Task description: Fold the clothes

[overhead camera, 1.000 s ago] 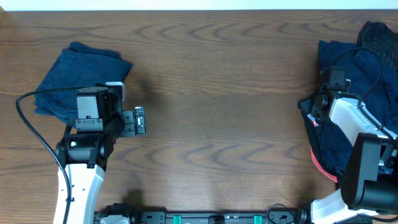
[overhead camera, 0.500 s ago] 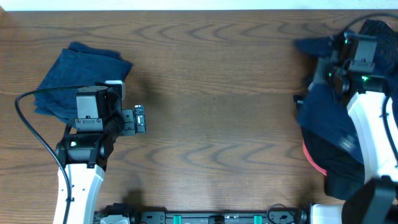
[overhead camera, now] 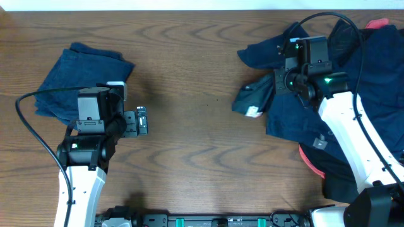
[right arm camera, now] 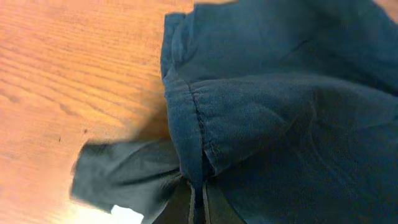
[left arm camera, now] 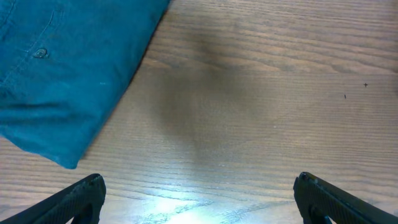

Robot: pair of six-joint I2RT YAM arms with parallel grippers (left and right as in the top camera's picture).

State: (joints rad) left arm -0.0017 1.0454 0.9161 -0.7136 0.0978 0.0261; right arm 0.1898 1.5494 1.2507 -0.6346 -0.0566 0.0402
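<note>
A folded blue garment lies at the left of the table; its corner shows in the left wrist view. My left gripper is open and empty over bare wood just right of it. My right gripper is shut on a dark navy garment and holds it lifted over the table's right half; a grey pocket lining with a white tag hangs from it. In the right wrist view the fingers pinch a seam of the garment.
More dark clothes are piled at the right edge, with a red piece showing at the top right and lower right. Bare wood table lies between the arms.
My right gripper has moved up and then left from the pile, pulling the navy garment out toward the table's middle. The left arm has not moved.
</note>
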